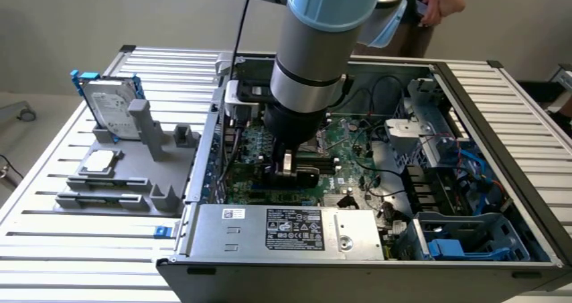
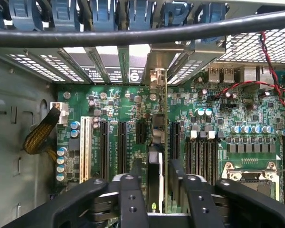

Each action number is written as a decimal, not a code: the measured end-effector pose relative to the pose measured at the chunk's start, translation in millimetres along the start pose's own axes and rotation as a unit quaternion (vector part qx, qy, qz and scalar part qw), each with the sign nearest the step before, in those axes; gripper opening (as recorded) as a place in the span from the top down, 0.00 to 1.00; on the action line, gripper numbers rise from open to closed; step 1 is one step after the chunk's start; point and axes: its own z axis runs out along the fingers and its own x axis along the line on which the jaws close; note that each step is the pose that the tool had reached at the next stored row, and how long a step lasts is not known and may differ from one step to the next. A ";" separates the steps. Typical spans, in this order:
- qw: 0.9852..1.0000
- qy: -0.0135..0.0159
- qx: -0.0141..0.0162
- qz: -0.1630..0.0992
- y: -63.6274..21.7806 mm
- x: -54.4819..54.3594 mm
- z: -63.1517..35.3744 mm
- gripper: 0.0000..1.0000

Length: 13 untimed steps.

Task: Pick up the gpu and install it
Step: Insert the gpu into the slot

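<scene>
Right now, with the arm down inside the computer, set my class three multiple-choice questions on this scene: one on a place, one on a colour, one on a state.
1. Where is the gpu?
A on the floor
B in its slot on the motherboard
C in a drawer

2. What colour is the motherboard?
A red
B blue
C green

3. How is the computer case?
A open
B shut by a panel
C wrapped in plastic

Answers:
1 B: the wrist view shows the card on edge in its slot.
2 C: the board is green in both views.
3 A: the exterior view looks straight in at its parts.
</scene>
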 end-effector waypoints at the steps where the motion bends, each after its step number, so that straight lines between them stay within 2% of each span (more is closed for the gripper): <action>1: 1.000 0.000 0.000 0.000 0.1 0.0 -0.5 0.60; 2: 1.000 0.000 0.000 0.000 0.2 0.0 -1.2 0.54; 3: 1.000 0.000 0.000 0.000 0.3 -0.1 -2.3 0.54; 4: 1.000 0.000 0.000 0.000 0.6 -0.3 -4.1 0.47; 10: 1.000 0.000 0.000 0.000 4.2 -2.3 -28.9 0.47; 13: 1.000 0.000 0.000 0.000 5.3 -2.9 -36.7 0.50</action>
